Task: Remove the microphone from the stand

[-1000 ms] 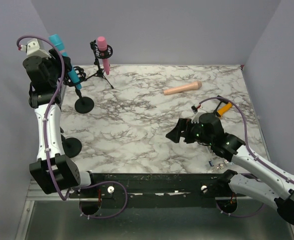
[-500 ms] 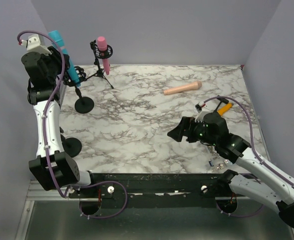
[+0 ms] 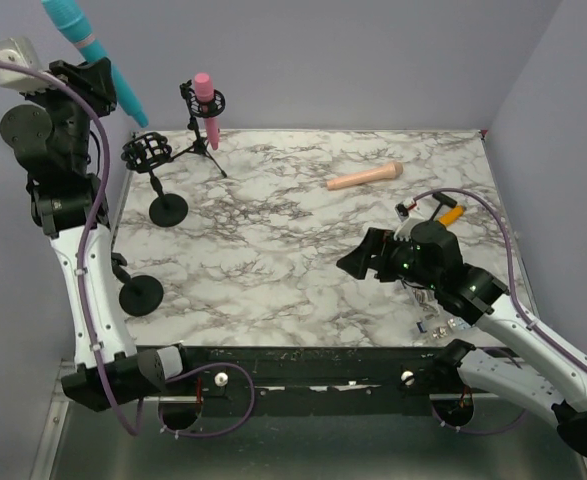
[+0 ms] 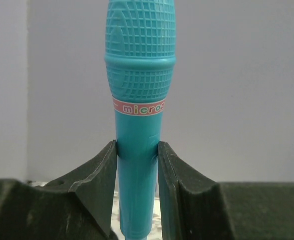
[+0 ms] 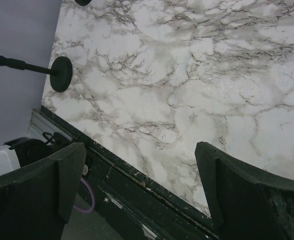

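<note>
My left gripper (image 3: 108, 85) is shut on a teal toy microphone (image 3: 91, 45) and holds it high above the table's back left, clear of the black round-base stand (image 3: 155, 175), whose clip is empty. In the left wrist view the microphone (image 4: 139, 75) stands upright between the two fingers (image 4: 99, 175). A pink microphone (image 3: 207, 100) sits in a tripod stand (image 3: 201, 140) at the back. My right gripper (image 3: 353, 263) is open and empty, low over the table's right middle; it shows open in the right wrist view (image 5: 139, 185).
A peach microphone (image 3: 364, 178) lies on the marble table (image 3: 273, 240) at the back right. An orange object (image 3: 449, 215) lies by the right arm. A second round black base (image 3: 140, 294) stands at the front left; it also shows in the right wrist view (image 5: 61, 73).
My left gripper has risen up and left with the teal microphone, lifting it out of the round-base stand's clip. My right gripper has barely moved.
</note>
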Robot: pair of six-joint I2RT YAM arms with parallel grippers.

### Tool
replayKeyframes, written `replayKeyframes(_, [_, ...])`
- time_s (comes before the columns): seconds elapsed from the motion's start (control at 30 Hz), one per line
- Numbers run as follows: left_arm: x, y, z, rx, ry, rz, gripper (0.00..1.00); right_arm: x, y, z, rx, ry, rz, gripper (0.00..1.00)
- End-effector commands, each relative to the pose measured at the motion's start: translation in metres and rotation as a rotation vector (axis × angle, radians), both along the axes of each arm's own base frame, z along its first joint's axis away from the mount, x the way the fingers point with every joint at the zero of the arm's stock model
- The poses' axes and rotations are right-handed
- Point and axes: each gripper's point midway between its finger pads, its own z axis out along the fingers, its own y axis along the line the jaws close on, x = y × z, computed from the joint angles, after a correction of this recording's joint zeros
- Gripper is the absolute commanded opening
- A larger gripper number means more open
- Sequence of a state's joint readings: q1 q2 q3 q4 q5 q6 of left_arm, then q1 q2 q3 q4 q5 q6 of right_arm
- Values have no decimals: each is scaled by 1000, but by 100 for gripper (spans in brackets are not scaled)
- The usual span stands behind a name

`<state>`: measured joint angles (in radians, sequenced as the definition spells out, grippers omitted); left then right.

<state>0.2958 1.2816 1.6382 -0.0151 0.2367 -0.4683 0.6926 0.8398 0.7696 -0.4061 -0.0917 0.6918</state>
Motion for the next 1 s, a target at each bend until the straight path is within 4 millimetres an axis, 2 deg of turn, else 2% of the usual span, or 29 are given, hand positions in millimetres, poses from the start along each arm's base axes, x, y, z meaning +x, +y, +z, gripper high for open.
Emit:
replayKeyframes(0.0, [-44,-65,8,-96,-53,-294,0,3,0,14,16,-34,-11,100])
replayKeyframes(0.1, [-52,-113,-33,-126,10,-474,0,3,13,21,70,-43,29,100])
replayKeyframes(0.2, [-61,-178,-74,-86,76,-652,0,2,25,28,141,-42,64,100])
replayKeyframes(0.33, [-67,-248,-114,-106,194,-917,0,1,35,40,238,-49,83,100])
replayKeyframes(0.47, [-85,-311,-154,-48,341,-1204,0,4,37,49,290,-56,63,100])
replayKeyframes(0.6, [-109,-350,-180,-74,453,-1456,0,11,35,54,302,-69,24,100])
replayKeyframes(0.7, [-120,-368,-201,-80,513,-1500,0,17,35,63,307,-91,2,99])
replayKeyframes(0.83, [-133,-389,-220,-75,584,-1551,0,23,40,78,337,-138,12,88])
replayKeyframes(0.93, [-137,-397,-228,-80,616,-1566,0,27,44,75,328,-132,17,82])
replayKeyframes(0.97, [-138,-399,-230,-80,624,-1565,0,29,46,80,338,-149,17,78])
